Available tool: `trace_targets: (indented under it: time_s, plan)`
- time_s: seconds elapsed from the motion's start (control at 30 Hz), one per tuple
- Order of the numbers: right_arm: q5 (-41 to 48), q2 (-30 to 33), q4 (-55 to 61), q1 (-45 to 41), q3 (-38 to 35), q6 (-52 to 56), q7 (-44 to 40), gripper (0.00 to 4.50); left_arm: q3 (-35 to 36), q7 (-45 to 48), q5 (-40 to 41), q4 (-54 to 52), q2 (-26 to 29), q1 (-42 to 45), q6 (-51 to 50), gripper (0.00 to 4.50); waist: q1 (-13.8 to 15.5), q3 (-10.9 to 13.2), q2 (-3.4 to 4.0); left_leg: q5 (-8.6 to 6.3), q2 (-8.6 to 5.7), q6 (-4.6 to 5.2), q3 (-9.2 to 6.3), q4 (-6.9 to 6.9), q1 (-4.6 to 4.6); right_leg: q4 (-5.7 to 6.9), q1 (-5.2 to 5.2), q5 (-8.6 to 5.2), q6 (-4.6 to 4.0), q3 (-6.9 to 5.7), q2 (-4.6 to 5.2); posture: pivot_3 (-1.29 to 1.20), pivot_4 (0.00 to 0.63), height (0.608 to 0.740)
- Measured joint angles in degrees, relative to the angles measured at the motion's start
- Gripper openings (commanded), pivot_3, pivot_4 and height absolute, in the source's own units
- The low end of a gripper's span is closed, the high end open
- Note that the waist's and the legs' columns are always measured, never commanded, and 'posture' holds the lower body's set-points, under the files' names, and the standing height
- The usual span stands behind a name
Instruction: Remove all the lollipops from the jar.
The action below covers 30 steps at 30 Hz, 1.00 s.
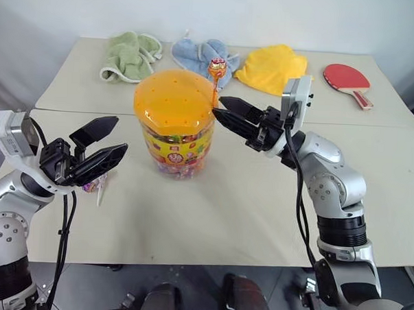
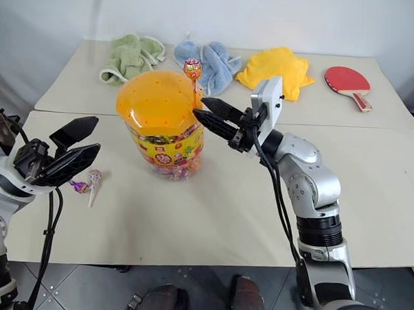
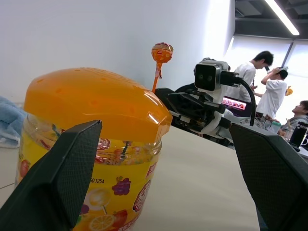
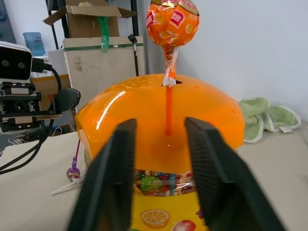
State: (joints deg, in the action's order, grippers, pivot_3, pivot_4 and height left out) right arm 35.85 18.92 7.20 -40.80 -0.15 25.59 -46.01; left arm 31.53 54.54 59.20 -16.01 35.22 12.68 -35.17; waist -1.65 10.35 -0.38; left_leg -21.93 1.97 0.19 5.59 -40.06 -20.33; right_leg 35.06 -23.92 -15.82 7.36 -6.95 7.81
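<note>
The jar point(image 1: 174, 152), a clear tub with a cartoon label and a domed orange lid point(image 1: 173, 101), stands mid-table. An orange lollipop point(image 1: 217, 67) rises on its stick from a hole at the lid's right side. My right gripper point(image 1: 219, 105) reaches in from the right, open, its fingers point(image 4: 119, 159) on either side of the stick point(image 4: 168, 110) with a gap on both sides. Left of the jar my left gripper point(image 1: 120, 135) hovers open and empty. Two more lollipops, purple point(image 2: 77, 186) and pink-silver point(image 2: 95, 175), lie on the table below it.
Along the far table lie a green towel point(image 1: 129, 55), a blue towel point(image 1: 197, 55), a yellow cloth point(image 1: 273, 67) and a red paddle point(image 1: 348, 79). A seam point(image 1: 373, 126) separates the two tables. People point(image 3: 269, 91) stand in the room beyond.
</note>
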Motion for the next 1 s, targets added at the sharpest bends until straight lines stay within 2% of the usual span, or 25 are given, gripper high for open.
trace_targets:
  time_s: [0.23,0.33,0.47,0.5,0.8,0.93,1.0]
  plan:
    - [-1.3,-1.1,0.4,-2.4,1.8,-0.6,-0.3,2.23,-0.6,0.0,0.0,0.3,-0.1,0.1,1.5,4.50,0.0,0.0,0.00,0.00,0.00,0.00,0.00,0.00,0.00,0.00,0.00,0.00,0.00,0.00,0.00,0.00,0.150,0.740]
    - [-1.5,-2.0,-0.3,-3.5,1.9,-0.7,-0.2,1.60,-0.7,0.0,0.0,0.7,-0.5,0.3,2.2,4.50,0.0,0.0,0.00,0.00,0.01,0.00,0.00,0.00,0.00,0.00,0.00,0.00,0.00,-0.01,-0.01,0.00,0.150,0.740]
    - [-1.5,-2.7,-1.3,-4.1,1.7,-0.9,0.0,0.24,-0.7,-0.4,0.1,1.0,-1.5,1.3,3.6,4.50,0.0,0.0,0.00,0.00,0.01,0.00,-0.01,0.02,0.00,-0.01,0.00,0.00,0.00,-0.01,-0.01,0.00,0.150,0.740]
    - [-1.5,-2.7,-1.4,-4.1,1.6,-1.0,0.0,0.03,-0.6,-0.7,0.5,1.1,-2.2,2.0,4.2,4.50,0.0,0.0,0.00,0.00,0.01,0.00,-0.01,0.02,0.00,-0.01,0.00,0.00,0.00,-0.01,-0.01,0.00,0.150,0.740]
    - [-1.5,-3.7,-3.3,-5.2,0.9,-2.5,-0.9,0.03,-1.3,-3.7,4.2,0.9,-4.7,5.1,4.7,4.50,-0.1,0.0,0.00,0.00,0.01,0.00,-0.01,0.01,0.00,0.00,0.00,0.00,0.00,-0.01,-0.01,0.00,0.150,0.740]
    - [1.2,-5.1,-4.3,-7.5,-3.0,-3.1,0.4,0.03,-2.2,-3.5,4.3,0.9,-4.6,5.6,4.7,4.50,0.0,0.0,0.00,0.00,0.00,0.00,-0.02,-0.01,-0.01,0.00,0.00,0.00,0.00,-0.01,-0.01,0.00,0.150,0.740]
    - [4.4,-3.5,-4.4,-8.6,-6.7,-1.8,1.3,0.03,-3.0,-2.6,4.2,1.0,-3.8,5.8,4.6,4.50,0.2,0.0,0.00,0.00,-0.01,0.00,-0.11,-0.02,-0.05,-0.01,0.02,0.00,0.00,-0.06,0.00,0.00,0.150,0.740]
